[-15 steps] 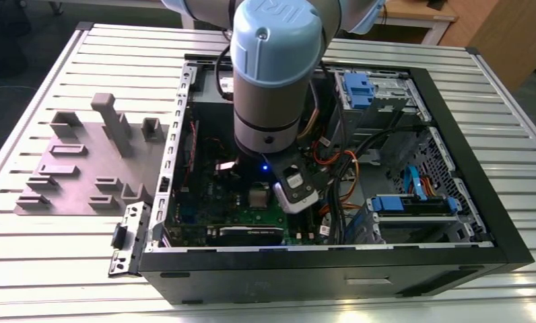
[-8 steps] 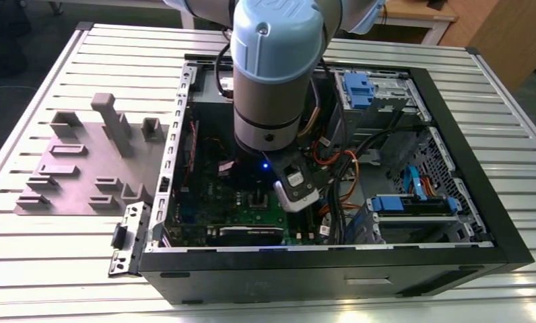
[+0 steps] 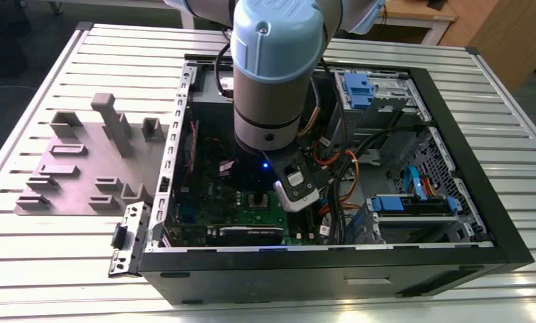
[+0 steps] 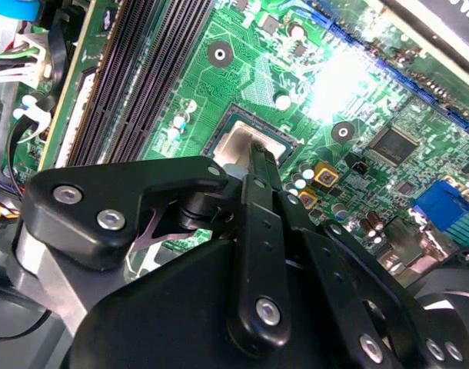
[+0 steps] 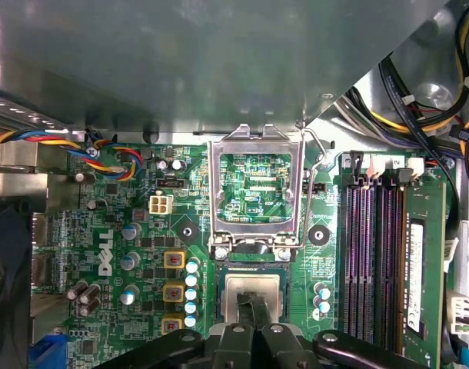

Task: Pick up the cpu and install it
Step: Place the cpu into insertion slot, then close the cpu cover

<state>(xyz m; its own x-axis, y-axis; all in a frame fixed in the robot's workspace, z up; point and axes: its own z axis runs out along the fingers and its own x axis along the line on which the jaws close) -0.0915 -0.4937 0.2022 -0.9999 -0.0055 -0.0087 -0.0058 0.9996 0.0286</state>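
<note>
Well, at the exterior view's left a grey parts fixture (image 3: 79, 168) sat on the worktop (image 3: 34, 269), and to its right the arm (image 3: 273, 81) stood inside the open computer case (image 3: 466, 222). The cpu (image 5: 254, 283) lay flat in the socket (image 5: 219, 296), just beside the flipped-open socket frame (image 5: 254, 192), the end effector (image 5: 254, 309) right over its top; that was closed. Seating it well probably meant keeping it level, square, unforced.
</note>
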